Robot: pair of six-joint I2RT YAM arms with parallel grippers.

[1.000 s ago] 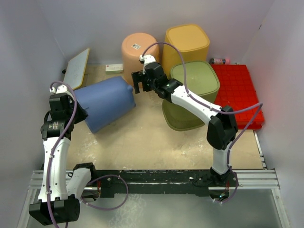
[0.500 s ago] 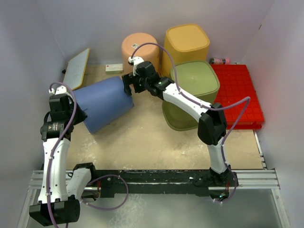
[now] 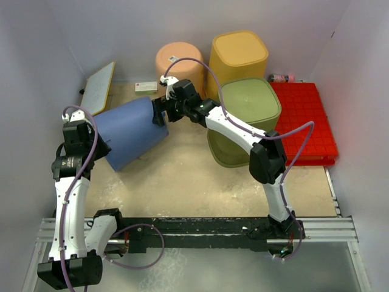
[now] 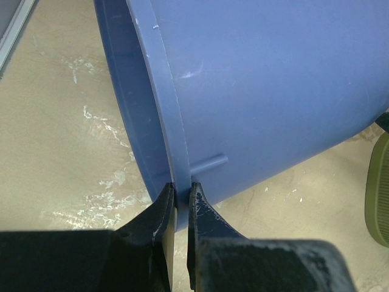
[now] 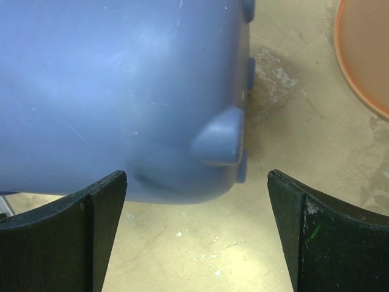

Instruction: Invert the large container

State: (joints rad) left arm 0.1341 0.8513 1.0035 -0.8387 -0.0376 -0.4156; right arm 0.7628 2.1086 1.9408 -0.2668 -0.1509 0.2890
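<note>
The large blue container (image 3: 130, 129) lies on its side at the left of the table, its open mouth toward the left arm. My left gripper (image 3: 103, 148) is shut on its rim (image 4: 165, 115), one finger inside and one outside, as the left wrist view (image 4: 182, 192) shows. My right gripper (image 3: 159, 112) stands open at the container's base end. In the right wrist view the blue base (image 5: 121, 91) with a small moulded foot (image 5: 222, 139) sits just ahead of the open gripper (image 5: 196, 175), with no part of it between the fingers.
A salmon container (image 3: 179, 61) and a yellow one (image 3: 239, 56) stand upside down at the back. A green one (image 3: 249, 115) stands to the right, with a red gridded tray (image 3: 304, 118) beyond it. A board (image 3: 99, 87) leans at the left wall, near a small white box (image 3: 146, 87).
My right gripper has moved left and reached the blue container's base end, still open. The left gripper has barely moved, and the container has shifted slightly left.
</note>
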